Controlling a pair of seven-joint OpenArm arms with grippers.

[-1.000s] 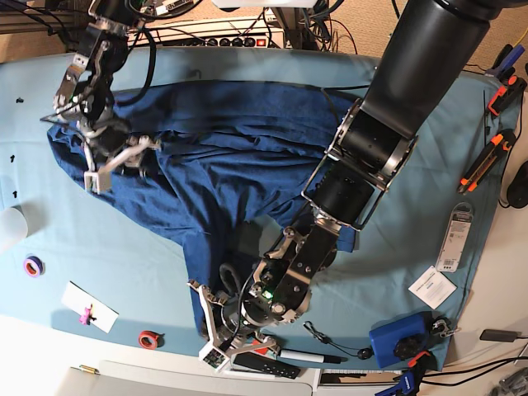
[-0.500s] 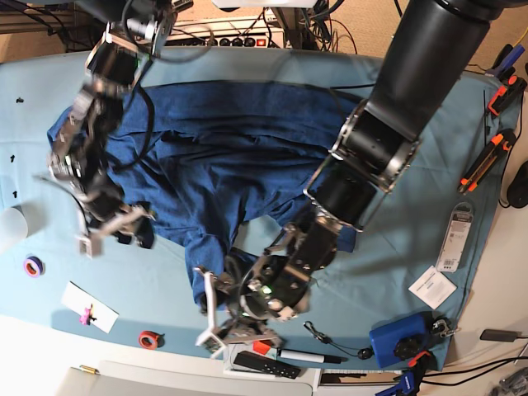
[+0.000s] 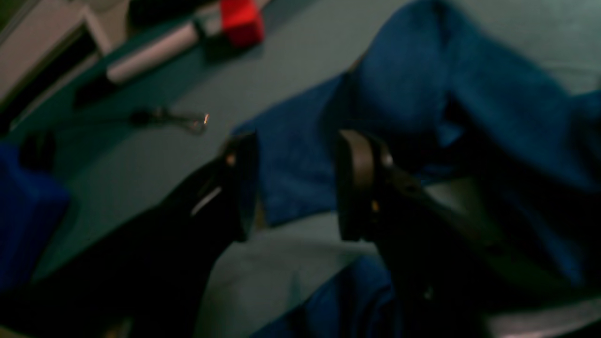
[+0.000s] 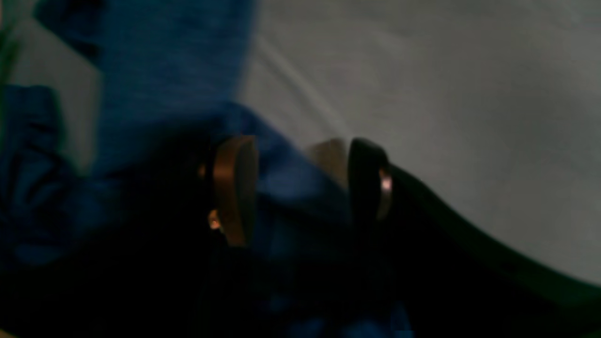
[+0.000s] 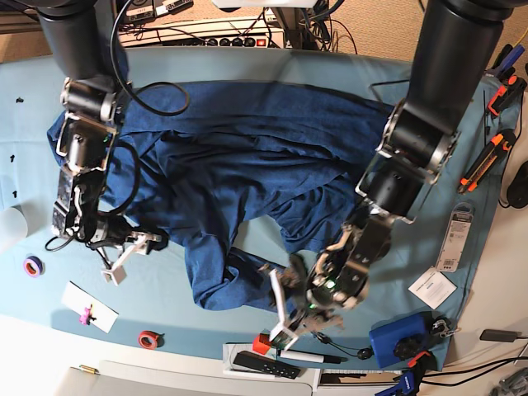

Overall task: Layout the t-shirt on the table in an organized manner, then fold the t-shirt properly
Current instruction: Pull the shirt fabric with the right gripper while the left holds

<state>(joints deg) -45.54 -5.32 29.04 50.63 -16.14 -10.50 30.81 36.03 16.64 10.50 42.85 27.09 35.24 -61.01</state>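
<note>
**Both arms low at the near hem of the rumpled t-shirt**

At the far left of the base view a small ring of purple tape (image 5: 33,266) lies on the table (image 5: 165,289), with a white card (image 5: 89,307) just below it and a red tape ring (image 5: 149,339) further along the near edge.

The right gripper (image 5: 124,256) is low at the left side of the t-shirt (image 5: 239,157). Its fingers stand apart. In the right wrist view a fold of the blue cloth (image 4: 281,178) lies between the two pads (image 4: 235,188), but the picture is too blurred to tell whether they press on it or only straddle it.

The t-shirt spreads across the middle of the table, bunched and creased, with one long flap running down toward the near edge.

The left gripper (image 5: 285,318) is at the bottom of that flap, close to the near edge of the table. The left wrist view shows its two fingers (image 3: 239,188) parted, with a corner of the shirt (image 3: 291,173) in the gap and bare table cloth below it; no grip is visible.

Near that gripper lie a white marker (image 5: 309,356) and a black remote (image 5: 264,364). Further right sit a blue box (image 5: 398,340), a white label (image 5: 432,287) and an orange-handled tool (image 5: 487,161).
</note>
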